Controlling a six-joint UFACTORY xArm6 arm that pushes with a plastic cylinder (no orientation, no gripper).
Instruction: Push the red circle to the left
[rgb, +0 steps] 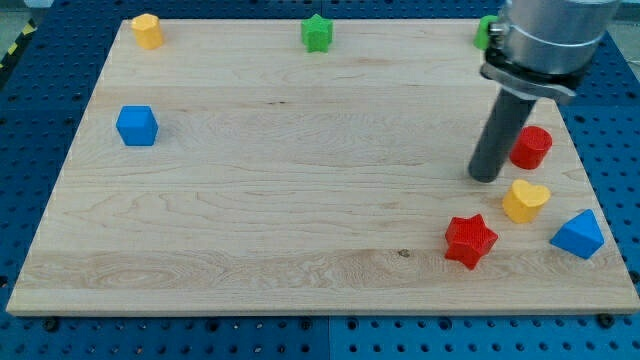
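The red circle (532, 147) lies near the board's right edge, partly hidden on its left side by the dark rod. My tip (486, 177) rests on the board just left of the red circle and slightly below it, close to touching it. The rod rises from there to the arm's grey body at the view's top right.
A yellow heart (525, 200) lies just below the red circle, a red star (470, 241) lower left of it, a blue triangle (579, 235) at lower right. A green block (486, 30) peeks out behind the arm. A green star (317, 33), yellow block (147, 31) and blue cube (137, 126) lie farther left on the wooden board (280, 200).
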